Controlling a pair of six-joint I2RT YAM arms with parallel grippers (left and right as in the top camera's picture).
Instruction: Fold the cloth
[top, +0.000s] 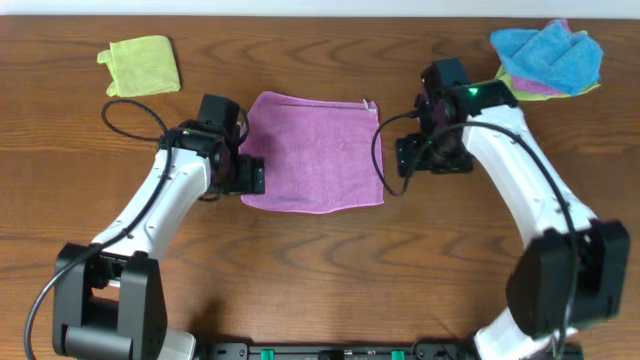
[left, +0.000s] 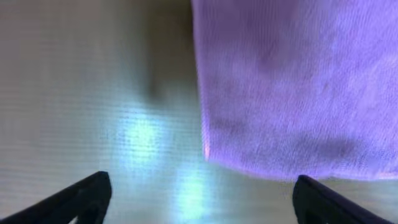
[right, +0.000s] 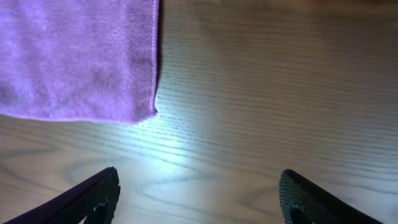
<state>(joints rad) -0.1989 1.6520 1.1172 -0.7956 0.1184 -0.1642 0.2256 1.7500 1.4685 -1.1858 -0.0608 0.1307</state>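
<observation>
The mauve cloth (top: 310, 150) lies flat on the middle of the wooden table, with a small white tag (top: 372, 103) at its far right corner. My left gripper (top: 248, 172) hovers at the cloth's near left corner. In the left wrist view that gripper (left: 202, 205) is open over bare wood, and the cloth (left: 298, 87) lies just ahead of its right finger (left: 323, 202). My right gripper (top: 410, 155) hangs just off the cloth's right edge. From the right wrist camera, this gripper (right: 199, 199) is open over bare table, the cloth's corner (right: 74, 56) ahead to the left.
A lime-green cloth (top: 140, 65) lies at the far left of the table. A heap of blue cloths (top: 548, 55) over other coloured ones sits at the far right corner. Black cables loop beside both wrists.
</observation>
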